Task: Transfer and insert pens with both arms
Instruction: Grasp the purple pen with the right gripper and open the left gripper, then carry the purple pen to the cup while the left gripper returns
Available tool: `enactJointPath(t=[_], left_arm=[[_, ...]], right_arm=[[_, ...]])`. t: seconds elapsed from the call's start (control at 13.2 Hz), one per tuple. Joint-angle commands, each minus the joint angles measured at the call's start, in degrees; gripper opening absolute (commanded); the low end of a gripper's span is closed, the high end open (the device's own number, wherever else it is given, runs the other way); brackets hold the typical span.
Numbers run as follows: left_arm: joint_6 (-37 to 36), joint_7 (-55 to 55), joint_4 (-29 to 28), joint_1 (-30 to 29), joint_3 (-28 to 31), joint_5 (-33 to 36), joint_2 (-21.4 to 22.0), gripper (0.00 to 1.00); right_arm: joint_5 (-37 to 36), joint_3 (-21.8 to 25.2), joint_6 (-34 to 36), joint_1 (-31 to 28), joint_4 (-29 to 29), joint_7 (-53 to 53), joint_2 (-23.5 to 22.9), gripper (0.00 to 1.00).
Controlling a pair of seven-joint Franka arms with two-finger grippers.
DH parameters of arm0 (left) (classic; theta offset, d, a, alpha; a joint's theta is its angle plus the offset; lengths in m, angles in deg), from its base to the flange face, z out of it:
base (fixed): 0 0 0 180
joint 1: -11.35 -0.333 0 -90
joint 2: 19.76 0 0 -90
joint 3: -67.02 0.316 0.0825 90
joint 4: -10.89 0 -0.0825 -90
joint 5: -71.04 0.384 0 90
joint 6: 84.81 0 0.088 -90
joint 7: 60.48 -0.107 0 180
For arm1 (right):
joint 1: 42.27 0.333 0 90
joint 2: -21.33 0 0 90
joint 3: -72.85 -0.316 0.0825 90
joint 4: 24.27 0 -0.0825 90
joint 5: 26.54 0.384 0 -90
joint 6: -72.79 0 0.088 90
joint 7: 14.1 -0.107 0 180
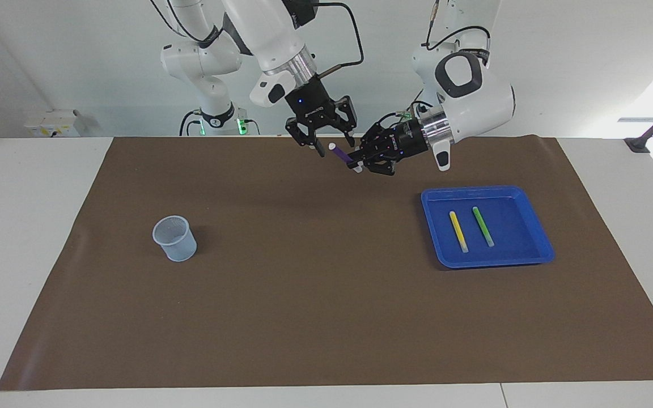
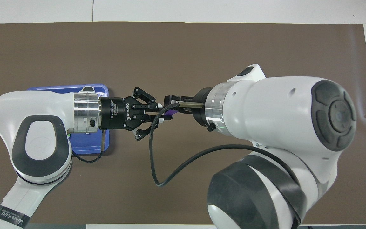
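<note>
Purple pen [image 1: 340, 154] clenched in left gripper [image 1: 356, 164] fingers; right gripper [image 1: 332, 143] fingers spread.

mat [image 1: 326, 317]: brown | wall socket box [image 1: 54, 123]: robots' end, by the wall

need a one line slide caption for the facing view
Left gripper holds the purple pen up to the open right gripper above the mat.

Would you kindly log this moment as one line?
left gripper: holds purple pen mid-air | right gripper: open around its top | yellow pen, green pen: in tray
</note>
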Motion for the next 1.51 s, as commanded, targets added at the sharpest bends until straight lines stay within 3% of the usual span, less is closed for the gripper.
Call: enactJointPath(t=[0.0, 0.45, 0.53, 0.91, 1.06, 1.44], left_arm=[[1.35, 0.56, -2.12, 0.7, 0.51, -1.46, 2.07, 0.0], [1.7, -0.22, -2.03, 0.87, 0.6, -2.07, 2.16, 0.0], [3.01, -0.05, -1.77, 0.96, 0.51, -1.99, 2.68, 0.99], [4.69, 0.56, -1.94, 0.44, 0.6, -1.72, 2.78, 1.0], [4.52, 0.39, -1.94, 0.17, 0.86, -1.28, 2.69, 1.0], [1.97, 0.12, -0.8, -0.79, 0.78, 14.96, 1.99, 1.0]], right_arm=[[0.19, -0.07, -2.3, -0.45, 0.32, 1.49, 0.03, 0.0], [0.01, 0.28, -1.78, -0.54, 0.32, 1.48, 0.03, 0.0], [-0.51, 0.37, -1.78, -0.63, 0.32, 1.57, 0.03, 0.0], [-7.0, 3.35, 0.76, -0.89, 0.85, 3.14, 0.3, 0.0], [-8.86, 6.77, 4.01, -0.98, 1.98, 11.2, 0.91, 0.0], [-18.86, 16.26, 5.7, -0.98, 9.27, 33.36, 4.16, 0.0]])
